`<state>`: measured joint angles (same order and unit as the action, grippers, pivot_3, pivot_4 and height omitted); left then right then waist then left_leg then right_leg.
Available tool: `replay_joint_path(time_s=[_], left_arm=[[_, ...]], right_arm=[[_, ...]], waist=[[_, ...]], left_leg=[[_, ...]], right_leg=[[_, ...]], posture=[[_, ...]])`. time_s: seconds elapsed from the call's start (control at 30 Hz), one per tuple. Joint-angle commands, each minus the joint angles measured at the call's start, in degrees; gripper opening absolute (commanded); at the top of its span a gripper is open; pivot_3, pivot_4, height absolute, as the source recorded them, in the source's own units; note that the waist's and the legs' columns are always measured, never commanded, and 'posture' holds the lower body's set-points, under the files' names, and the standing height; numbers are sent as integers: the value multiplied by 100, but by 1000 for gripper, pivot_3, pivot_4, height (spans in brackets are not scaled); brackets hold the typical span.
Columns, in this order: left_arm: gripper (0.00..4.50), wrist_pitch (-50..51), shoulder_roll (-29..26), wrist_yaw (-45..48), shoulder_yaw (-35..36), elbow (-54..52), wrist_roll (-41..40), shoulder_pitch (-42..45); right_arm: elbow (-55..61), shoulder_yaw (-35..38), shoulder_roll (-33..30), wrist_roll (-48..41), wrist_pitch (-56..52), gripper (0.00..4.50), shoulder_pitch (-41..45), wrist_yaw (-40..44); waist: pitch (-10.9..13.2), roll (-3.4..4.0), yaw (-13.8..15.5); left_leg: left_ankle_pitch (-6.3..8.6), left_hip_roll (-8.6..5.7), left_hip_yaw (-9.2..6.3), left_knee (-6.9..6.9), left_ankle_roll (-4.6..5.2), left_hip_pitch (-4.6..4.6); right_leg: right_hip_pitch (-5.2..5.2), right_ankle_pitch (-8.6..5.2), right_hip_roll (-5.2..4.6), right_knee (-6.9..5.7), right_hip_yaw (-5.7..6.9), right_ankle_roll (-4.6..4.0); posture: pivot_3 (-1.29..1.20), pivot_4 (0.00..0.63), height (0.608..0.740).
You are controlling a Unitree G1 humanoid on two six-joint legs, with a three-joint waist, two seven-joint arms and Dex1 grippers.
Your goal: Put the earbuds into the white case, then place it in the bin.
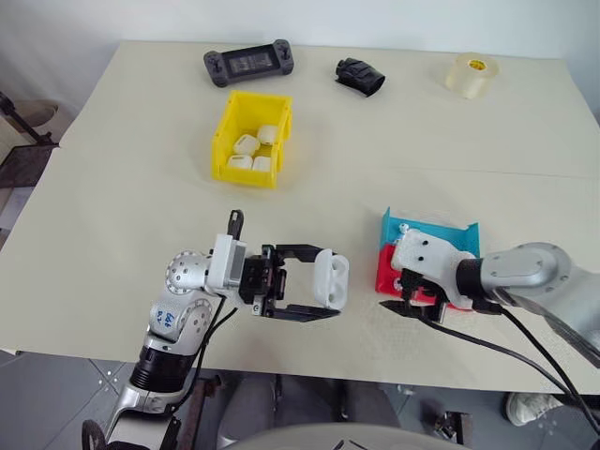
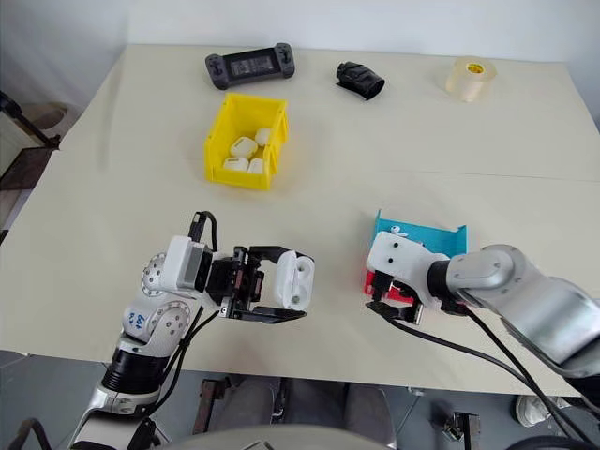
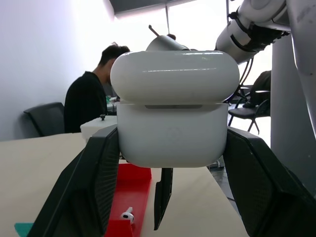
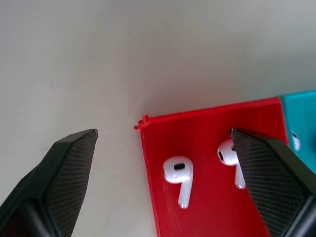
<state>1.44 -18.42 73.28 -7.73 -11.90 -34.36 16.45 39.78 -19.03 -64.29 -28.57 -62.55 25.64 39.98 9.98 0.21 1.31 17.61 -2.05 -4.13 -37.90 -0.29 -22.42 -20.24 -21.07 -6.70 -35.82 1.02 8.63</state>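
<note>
My left gripper (image 1: 323, 284) is shut on the white case (image 1: 334, 277) and holds it just above the table's front part, its open side with two dark sockets facing right. In the left wrist view the case (image 3: 173, 128) sits between both black fingers (image 3: 84, 192). Two earbuds (image 4: 178, 174) (image 4: 228, 154) lie in the red tray (image 4: 207, 129). My right gripper (image 4: 163, 132) hangs open over that tray's corner, fingers (image 4: 69, 163) wide apart, nothing between them. The yellow bin (image 1: 223, 141) stands farther back, left of centre, with several white cases inside.
A blue tray (image 1: 433, 231) adjoins the red tray (image 1: 386, 277). At the table's far edge lie a black game controller (image 1: 248, 66), a small black object (image 1: 360, 76) and a tape roll (image 1: 471, 74). A seated person (image 3: 89, 98) shows beyond the table.
</note>
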Motion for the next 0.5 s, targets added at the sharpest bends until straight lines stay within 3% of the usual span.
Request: replay_joint_path(time_s=[0.03,0.27,0.5], left_arm=[[2781,36,-28,-17,47,-246,-161,91],[2781,59,-43,-72,81,-173,-134,195],[2781,60,-11,-74,21,-172,-106,212]], right_arm=[[8,-142,18,198,-85,4500,157,148],[166,-52,-348,337,-45,4500,-109,468],[74,-93,-316,513,46,4500,-137,611]], waist=[[0,0,5],[0,0,-1],[0,0,-5]], left_leg=[[0,-3,0,0,0,-5],[0,-3,4,-1,0,-13],[0,1,5,0,0,-12]], right_leg=[[-8,0,-2,-5,0,0],[-17,0,-2,-9,0,0],[-19,0,2,-10,-1,0]], posture=[[0,150,740],[0,150,740],[0,150,740]])
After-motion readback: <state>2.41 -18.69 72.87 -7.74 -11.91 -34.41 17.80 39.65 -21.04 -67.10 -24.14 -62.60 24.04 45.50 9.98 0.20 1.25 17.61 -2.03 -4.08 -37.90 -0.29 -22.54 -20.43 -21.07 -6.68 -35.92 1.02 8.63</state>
